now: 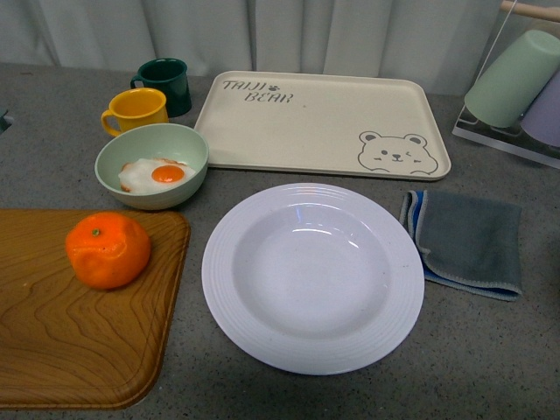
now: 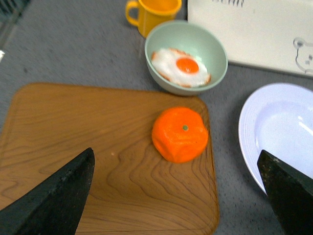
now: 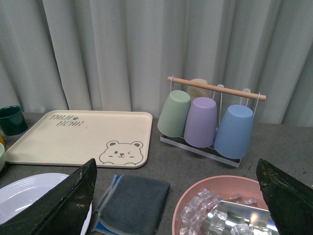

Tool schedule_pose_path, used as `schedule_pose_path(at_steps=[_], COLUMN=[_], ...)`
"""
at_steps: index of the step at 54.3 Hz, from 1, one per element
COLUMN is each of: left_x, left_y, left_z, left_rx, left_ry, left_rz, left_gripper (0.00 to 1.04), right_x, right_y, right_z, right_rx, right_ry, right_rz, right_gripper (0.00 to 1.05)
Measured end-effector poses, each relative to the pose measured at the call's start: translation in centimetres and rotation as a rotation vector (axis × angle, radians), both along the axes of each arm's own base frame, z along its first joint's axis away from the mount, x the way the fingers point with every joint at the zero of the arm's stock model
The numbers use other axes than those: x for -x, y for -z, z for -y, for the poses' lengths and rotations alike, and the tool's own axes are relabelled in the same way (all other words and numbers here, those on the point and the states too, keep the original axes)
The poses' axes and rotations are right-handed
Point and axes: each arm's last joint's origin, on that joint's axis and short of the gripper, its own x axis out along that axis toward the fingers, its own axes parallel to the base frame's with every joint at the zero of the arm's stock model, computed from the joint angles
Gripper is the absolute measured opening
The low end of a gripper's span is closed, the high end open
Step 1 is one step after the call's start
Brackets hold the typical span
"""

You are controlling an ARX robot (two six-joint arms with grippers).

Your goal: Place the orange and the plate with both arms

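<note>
Orange (image 1: 108, 249) sits on the wooden board (image 1: 61, 350): light, lumpy, likely to roll, so pinch across its middle. Plate (image 1: 229, 302) beside it on the bench (image 1: 490, 367): glossy, breakable, take the rim. Left hand (image 2: 175, 154) and right hand (image 3: 176, 161) both spread wide, empty.

Front camera overlooks the table (image 1: 490, 359); both wrist views catch the plate (image 1: 229, 289).

The cream rectangular plastic tray (image 1: 324, 122) carries the only legible text; dark capitals in two lines at its far left corner read "TAIJI" over "BEAR", with a small paw print after the first word; a winking bear face is printed at its near right corner; no other lettering is readable.
</note>
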Motion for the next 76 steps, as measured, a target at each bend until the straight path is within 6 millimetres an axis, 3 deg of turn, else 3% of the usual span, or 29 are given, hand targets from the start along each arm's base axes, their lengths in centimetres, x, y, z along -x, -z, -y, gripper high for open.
schedule_pose_path(at_steps=[3,16,31,63,76], left_x=[-2.0,-7.5,-10.8,-12.1,-12.4], left_y=[0.8,2.9,6.0,7.8,7.6], left_z=[0.5,1.0,1.4,2.8,2.9], left_rx=[0.004,-0.032,-0.040,-0.012,-0.021], left_ry=[0.043,0.075,0.091,0.148,0.143], left_rz=[-0.093,-0.252,-0.381,-0.489,-0.480], left_gripper=[0.98,0.98,0.98,0.98,0.66], right_x=[0.0,0.0,0.0,0.0,0.0], right_y=[0.0,0.0,0.0,0.0,0.0], right_z=[0.0,0.0,0.0,0.0,0.0], right_rx=[0.000,0.000,0.000,0.000,0.000], right_ry=[0.000,0.000,0.000,0.000,0.000], right_rz=[0.000,0.000,0.000,0.000,0.000], right_gripper=[0.95,0.95,0.95,0.95,0.95])
